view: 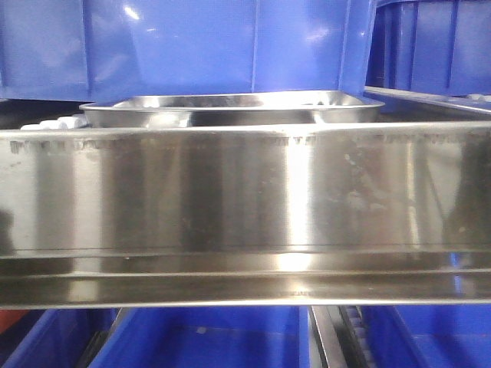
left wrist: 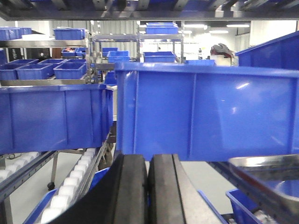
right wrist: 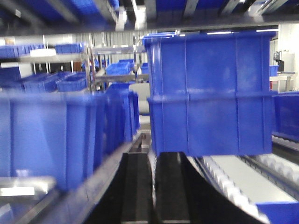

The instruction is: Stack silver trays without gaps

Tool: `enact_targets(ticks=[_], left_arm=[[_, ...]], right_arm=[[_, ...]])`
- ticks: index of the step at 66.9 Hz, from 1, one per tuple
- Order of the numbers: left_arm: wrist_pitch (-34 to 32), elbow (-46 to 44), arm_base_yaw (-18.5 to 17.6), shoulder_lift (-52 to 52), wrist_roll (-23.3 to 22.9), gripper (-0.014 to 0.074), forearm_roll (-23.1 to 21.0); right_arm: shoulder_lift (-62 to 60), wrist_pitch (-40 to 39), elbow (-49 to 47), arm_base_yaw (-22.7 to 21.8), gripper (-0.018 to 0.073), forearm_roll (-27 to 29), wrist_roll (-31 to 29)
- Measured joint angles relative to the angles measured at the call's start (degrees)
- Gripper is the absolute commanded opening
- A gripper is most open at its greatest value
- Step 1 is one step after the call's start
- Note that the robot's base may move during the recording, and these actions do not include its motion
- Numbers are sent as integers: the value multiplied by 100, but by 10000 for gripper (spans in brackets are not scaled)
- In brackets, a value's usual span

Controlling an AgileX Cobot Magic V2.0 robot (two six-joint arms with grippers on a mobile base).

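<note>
A shiny silver tray (view: 230, 109) lies flat behind the steel rail in the front view, rim up. A metal rail of the conveyor shows to its right. Neither gripper appears in that view. In the left wrist view my left gripper (left wrist: 148, 186) is shut, its black pads pressed together on nothing, and a silver tray (left wrist: 273, 175) lies low to its right, apart from it. In the blurred right wrist view my right gripper (right wrist: 152, 186) is shut and empty, and a silver tray corner (right wrist: 18, 189) shows low to its left.
A wide brushed-steel rail (view: 245, 207) fills the middle of the front view. Deep blue bins (view: 192, 46) stand behind the tray, with more (view: 192, 337) below the rail. A large blue bin (left wrist: 205, 112) stands ahead of the left gripper. Stacked blue bins (right wrist: 210, 93) and white conveyor rollers (right wrist: 233, 191) face the right gripper.
</note>
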Motion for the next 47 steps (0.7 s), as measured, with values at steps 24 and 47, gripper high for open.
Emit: enact_targets(ticks=[24,47], left_arm=[[2151,-1433,0,1547,0,-9,-300],[2114,-1994,0,3108,0,-9,-965]], right_arm=[[1823,2339,-1597,0,-17,316,65],[3832,3709,-2626,0,-17,381,65]])
